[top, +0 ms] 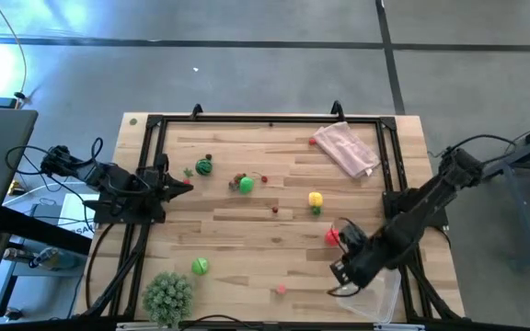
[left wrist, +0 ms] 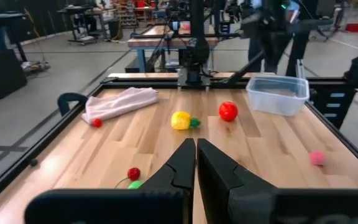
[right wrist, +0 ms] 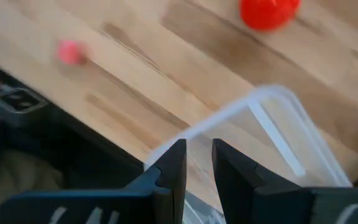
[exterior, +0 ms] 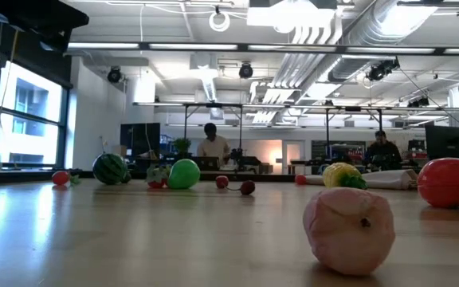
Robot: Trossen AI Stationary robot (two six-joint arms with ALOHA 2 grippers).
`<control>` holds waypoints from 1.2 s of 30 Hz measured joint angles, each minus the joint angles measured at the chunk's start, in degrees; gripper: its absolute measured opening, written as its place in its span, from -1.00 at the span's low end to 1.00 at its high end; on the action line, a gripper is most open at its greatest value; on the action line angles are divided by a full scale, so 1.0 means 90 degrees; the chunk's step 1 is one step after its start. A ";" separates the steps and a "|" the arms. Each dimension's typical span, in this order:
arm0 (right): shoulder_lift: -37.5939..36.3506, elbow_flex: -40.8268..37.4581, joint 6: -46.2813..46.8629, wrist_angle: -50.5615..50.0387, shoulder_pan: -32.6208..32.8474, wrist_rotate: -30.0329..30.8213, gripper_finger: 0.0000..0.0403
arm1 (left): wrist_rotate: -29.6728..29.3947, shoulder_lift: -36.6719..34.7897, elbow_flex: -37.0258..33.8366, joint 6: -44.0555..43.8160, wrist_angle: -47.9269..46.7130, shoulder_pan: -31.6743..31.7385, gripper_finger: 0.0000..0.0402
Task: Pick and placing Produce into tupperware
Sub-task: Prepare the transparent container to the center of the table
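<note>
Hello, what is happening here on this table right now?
The right claw is at the rim of the clear tupperware at the table's near right corner, with a narrow gap between its fingers. The left claw waits shut at the left edge. The produce, such as the red piece, lies loose on the wood; none shows inside the tupperware.

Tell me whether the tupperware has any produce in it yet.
Empty. In the left wrist view the clear tupperware shows nothing inside, and the red produce and yellow produce lie on the table beside it.
</note>
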 joint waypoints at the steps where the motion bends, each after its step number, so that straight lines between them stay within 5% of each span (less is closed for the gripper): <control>1: 0.0107 -0.0002 0.0108 0.0007 0.0080 -0.0031 -0.67 | -0.0009 0.0000 0.0000 -0.0002 0.0021 -0.0001 -0.96; 15: 0.1480 -0.0025 -0.0584 -0.0620 0.0069 -0.1002 -0.67 | -0.0009 0.0000 -0.0001 -0.0004 0.0300 -0.0001 -0.96; 26: 0.1592 -0.1161 -0.1340 0.1075 -0.0332 -0.1486 -0.67 | -0.0009 0.0000 0.0000 -0.0055 0.0328 -0.0001 -0.96; 36: 0.1589 -0.1161 -0.2733 0.1592 -0.1199 -0.1262 -0.67 | -0.0009 0.0000 -0.0002 -0.0075 0.0326 -0.0001 -0.96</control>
